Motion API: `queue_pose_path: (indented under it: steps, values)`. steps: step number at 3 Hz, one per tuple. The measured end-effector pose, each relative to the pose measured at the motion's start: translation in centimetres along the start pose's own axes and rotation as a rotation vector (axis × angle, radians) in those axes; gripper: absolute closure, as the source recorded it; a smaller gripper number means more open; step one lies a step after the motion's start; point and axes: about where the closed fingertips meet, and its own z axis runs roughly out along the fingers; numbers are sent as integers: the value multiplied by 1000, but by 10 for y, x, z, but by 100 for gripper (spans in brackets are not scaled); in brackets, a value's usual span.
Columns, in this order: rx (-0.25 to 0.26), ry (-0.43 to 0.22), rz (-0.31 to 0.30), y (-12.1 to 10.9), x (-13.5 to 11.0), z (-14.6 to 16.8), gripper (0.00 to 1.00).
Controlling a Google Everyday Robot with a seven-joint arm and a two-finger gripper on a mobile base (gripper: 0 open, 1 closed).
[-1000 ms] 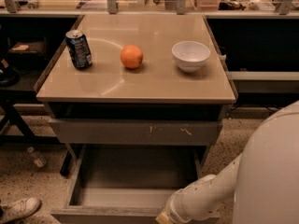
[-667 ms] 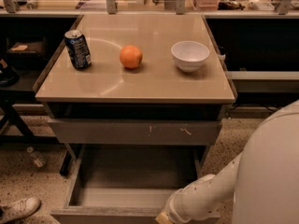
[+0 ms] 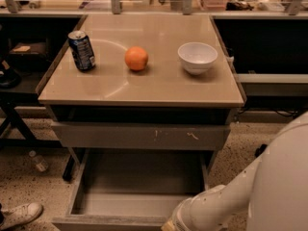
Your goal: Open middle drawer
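Note:
The middle drawer [image 3: 139, 179] is a wide, shallow grey drawer. It stands pulled far out below the scratched drawer front [image 3: 139, 136], and its inside shows nothing in it. Its plain front panel [image 3: 106, 222] lies along the bottom edge of the camera view. My white arm [image 3: 216, 206] reaches in from the lower right. My gripper [image 3: 168, 225] is at the right part of that front panel, mostly cut off by the bottom edge of the view.
On the tan tabletop [image 3: 159, 88] stand a blue soda can [image 3: 82, 50], an orange [image 3: 136, 58] and a white bowl [image 3: 197, 57]. A shoe [image 3: 19, 214] and a small bottle [image 3: 37, 160] lie on the speckled floor at the left. Dark shelving flanks both sides.

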Motion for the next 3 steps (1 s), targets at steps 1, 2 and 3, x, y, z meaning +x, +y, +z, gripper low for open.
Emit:
queue_pose_path:
  steps: [1,2,3]
  values:
    - [0,0,0,0,-1,-1,100]
    - [-7,8,19,6,11,-3,100]
    - [-12,13,31,11,18,-4,100]
